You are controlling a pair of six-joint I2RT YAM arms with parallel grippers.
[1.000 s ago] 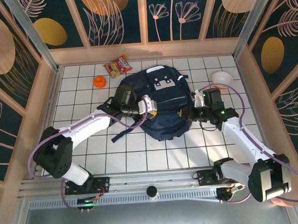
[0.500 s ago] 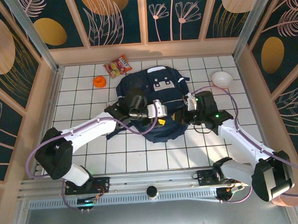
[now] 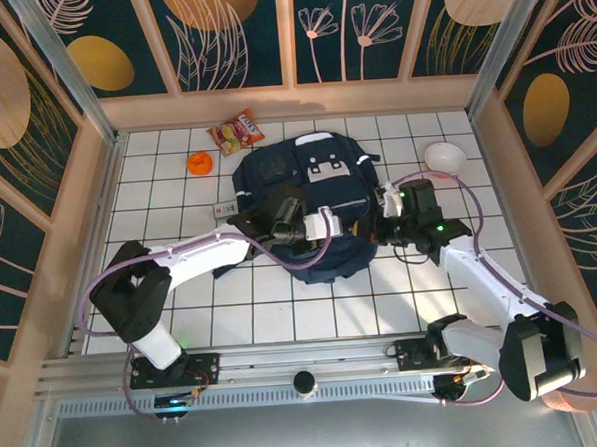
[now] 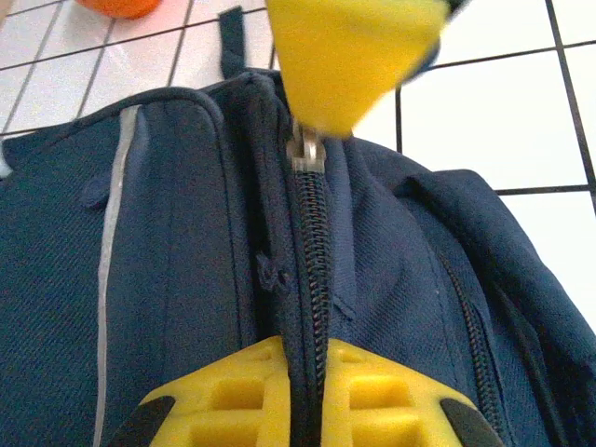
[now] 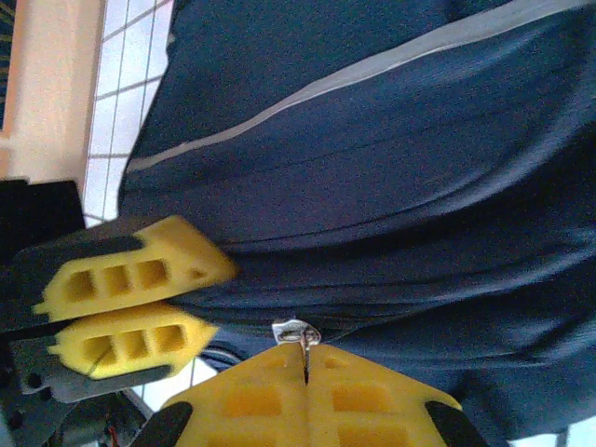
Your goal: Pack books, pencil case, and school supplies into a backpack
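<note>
Packing is appearing complete with zipping pending: the left gripper [image 4: 303,363] is pinching the backpack's [image 3: 316,172] zipper seam [image 4: 315,242], and the right gripper [image 5: 305,356] is clamping the zipper pull [image 5: 291,330].

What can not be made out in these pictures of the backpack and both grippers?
Backpack inside, every view: fabric and zipped teeth cover it.
Zipper pull, right wrist view: mostly buried in the shut right gripper.
Left gripper, left wrist view: cut by the bottom edge.
Snack packet print, top view: too small.
</note>
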